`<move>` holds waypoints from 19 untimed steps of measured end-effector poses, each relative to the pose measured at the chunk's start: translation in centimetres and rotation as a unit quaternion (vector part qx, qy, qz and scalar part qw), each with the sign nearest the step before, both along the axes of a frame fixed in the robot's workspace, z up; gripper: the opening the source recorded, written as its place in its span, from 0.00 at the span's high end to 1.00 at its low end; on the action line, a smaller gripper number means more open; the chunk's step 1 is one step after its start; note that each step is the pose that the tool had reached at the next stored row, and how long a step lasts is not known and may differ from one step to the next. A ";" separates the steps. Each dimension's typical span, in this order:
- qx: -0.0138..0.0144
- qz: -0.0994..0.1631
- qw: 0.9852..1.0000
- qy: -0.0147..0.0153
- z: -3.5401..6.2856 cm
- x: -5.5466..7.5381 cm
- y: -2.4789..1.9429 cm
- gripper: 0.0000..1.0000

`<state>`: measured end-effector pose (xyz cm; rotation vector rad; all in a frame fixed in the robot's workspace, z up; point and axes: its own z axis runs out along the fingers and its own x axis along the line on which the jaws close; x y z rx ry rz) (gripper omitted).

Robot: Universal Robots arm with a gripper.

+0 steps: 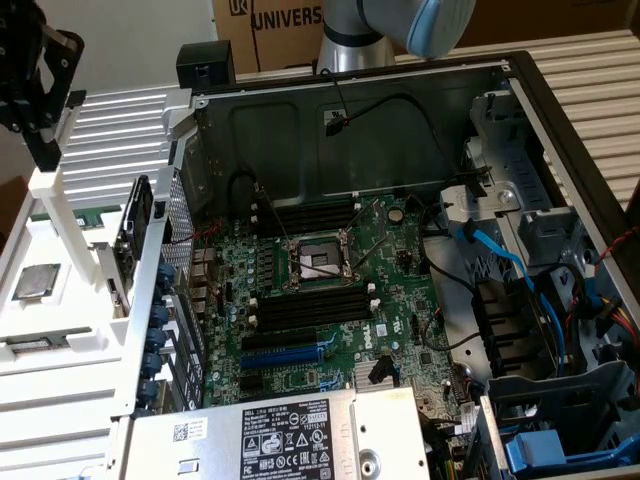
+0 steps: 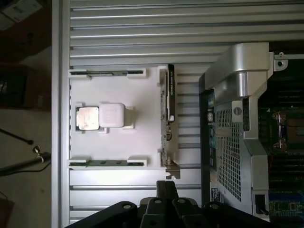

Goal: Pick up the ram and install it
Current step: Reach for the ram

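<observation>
Two ram (image 2: 99,73) sticks in white tray (image 2: 142,137).

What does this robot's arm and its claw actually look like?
The arm is a smooth silver-grey tube with a rounded pale blue cap at its joint, standing behind the open computer case. The claw is black, angular and built of bolted metal links. In the wrist view it shows as dark, blocky parts with round pivot knobs. No markings show on either.

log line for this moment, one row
stage: pre-grasp | gripper: over white tray, clear of ram | ram: lying in tray, not picked up | black slots: no ram seated
</observation>
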<state>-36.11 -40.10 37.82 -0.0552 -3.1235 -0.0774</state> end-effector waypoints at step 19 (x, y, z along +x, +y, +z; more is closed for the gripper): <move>0.000 0.008 1.000 0.013 -0.35 -6.9 1.12 0.90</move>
